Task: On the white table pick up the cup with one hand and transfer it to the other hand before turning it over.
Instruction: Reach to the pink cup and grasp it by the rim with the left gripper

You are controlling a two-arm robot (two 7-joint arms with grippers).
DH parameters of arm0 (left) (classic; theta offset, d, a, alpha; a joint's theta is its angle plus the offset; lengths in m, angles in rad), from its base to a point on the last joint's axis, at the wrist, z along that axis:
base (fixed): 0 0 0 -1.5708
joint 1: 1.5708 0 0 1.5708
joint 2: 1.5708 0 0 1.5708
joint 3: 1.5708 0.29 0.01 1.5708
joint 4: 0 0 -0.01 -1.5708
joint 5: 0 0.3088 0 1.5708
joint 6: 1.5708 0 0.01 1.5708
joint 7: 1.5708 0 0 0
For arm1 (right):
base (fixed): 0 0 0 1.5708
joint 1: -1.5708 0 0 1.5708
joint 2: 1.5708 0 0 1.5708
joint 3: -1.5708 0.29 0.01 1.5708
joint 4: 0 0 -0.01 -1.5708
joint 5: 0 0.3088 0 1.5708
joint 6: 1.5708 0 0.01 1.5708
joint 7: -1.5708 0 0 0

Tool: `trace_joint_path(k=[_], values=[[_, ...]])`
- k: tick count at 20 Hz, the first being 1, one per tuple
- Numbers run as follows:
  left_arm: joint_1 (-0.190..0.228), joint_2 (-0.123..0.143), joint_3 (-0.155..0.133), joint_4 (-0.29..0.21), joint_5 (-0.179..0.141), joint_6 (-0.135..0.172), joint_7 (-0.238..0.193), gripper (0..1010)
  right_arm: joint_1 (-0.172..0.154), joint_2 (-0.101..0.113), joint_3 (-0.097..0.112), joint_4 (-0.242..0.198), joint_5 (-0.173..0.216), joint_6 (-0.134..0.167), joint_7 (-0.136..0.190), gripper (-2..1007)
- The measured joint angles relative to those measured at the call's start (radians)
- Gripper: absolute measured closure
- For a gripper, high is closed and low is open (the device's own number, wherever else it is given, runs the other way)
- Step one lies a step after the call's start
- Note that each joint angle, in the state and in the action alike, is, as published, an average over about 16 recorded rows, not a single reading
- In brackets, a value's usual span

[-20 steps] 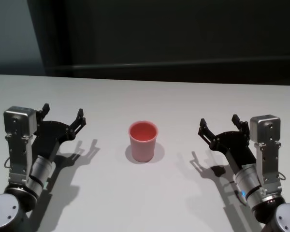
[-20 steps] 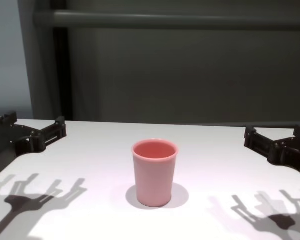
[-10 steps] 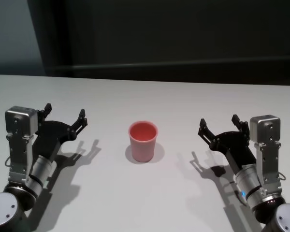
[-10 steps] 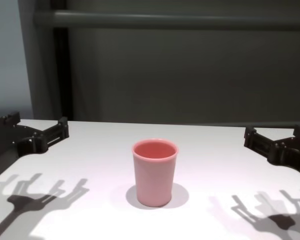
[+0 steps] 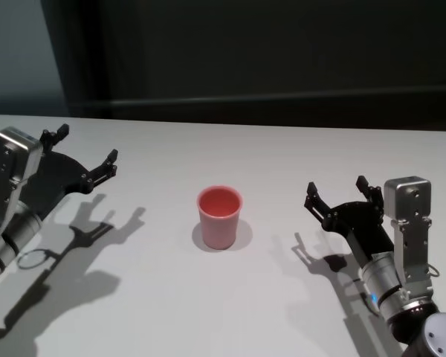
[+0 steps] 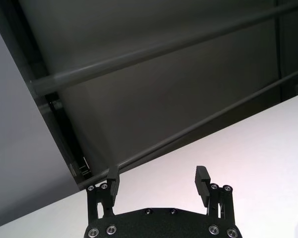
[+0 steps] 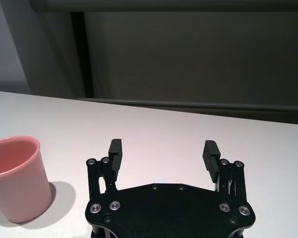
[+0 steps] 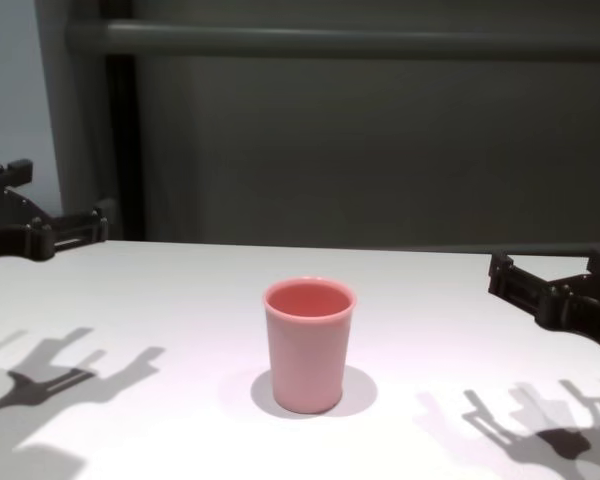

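The salmon-pink cup (image 5: 220,216) stands upright, mouth up, in the middle of the white table (image 5: 230,305). It also shows in the chest view (image 8: 309,344) and the right wrist view (image 7: 16,177). My left gripper (image 5: 85,151) is open and empty, raised above the table well to the left of the cup; its wrist view shows its fingers (image 6: 201,180) apart with no cup in sight. My right gripper (image 5: 336,193) is open and empty, low over the table to the right of the cup.
A dark wall with a horizontal rail (image 8: 340,40) runs behind the table's far edge. Shadows of both grippers fall on the table near its front.
My left arm has lifted and swung up and back to the left, away from the table surface. The right arm and the cup have not moved.
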Motion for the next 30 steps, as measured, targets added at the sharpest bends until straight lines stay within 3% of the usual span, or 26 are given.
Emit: trace_joint_path(k=[7,15,22,30], values=[[-0.064,0.125,0.027,-0.025,0.045,0.017,-0.132,7,0.0,0.0,0.0,0.0,0.0,0.0,0.0,5],[-0.138,0.246,0.09,-0.074,0.096,0.029,-0.254,7,0.0,0.0,0.0,0.0,0.0,0.0,0.0,5],[-0.225,0.325,0.165,-0.107,0.148,0.005,-0.356,7,0.0,0.0,0.0,0.0,0.0,0.0,0.0,5],[-0.362,0.381,0.27,-0.119,0.222,-0.059,-0.494,7,0.0,0.0,0.0,0.0,0.0,0.0,0.0,5]])
